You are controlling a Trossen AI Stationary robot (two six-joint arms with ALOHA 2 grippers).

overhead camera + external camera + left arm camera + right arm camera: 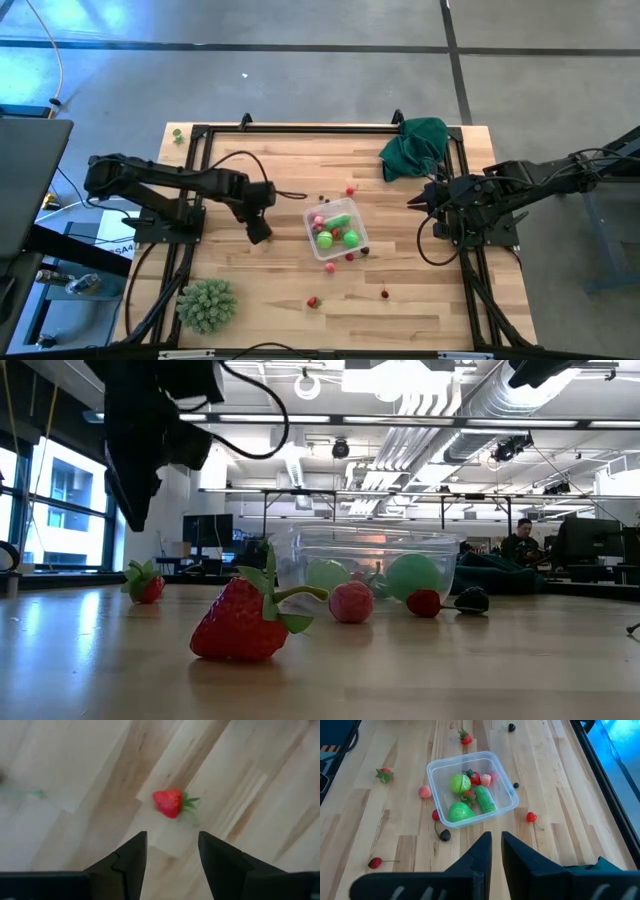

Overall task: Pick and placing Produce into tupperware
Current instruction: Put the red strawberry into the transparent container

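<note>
The clear tupperware (335, 230) (472, 787) sits mid-table with green pieces and small red ones inside. More produce lies loose on the wood around it: a strawberry (313, 300) (240, 625) toward the near edge, a cherry (385, 293), and berries beside the box. My left gripper (258, 230) (172, 850) hangs open above the table just left of the box, pointing down at another strawberry (170, 802) (145, 585) that lies on the wood ahead of its fingertips, untouched. My right gripper (415, 203) (496, 851) waits shut at the table's right side, facing the box.
A spiky pale-green ball (207, 305) rests near the near-left corner. A dark green cloth (413, 145) lies bunched at the far-right corner. A black metal frame (300, 128) runs along the table's edges. Bare wood lies between the left gripper and the near edge.
</note>
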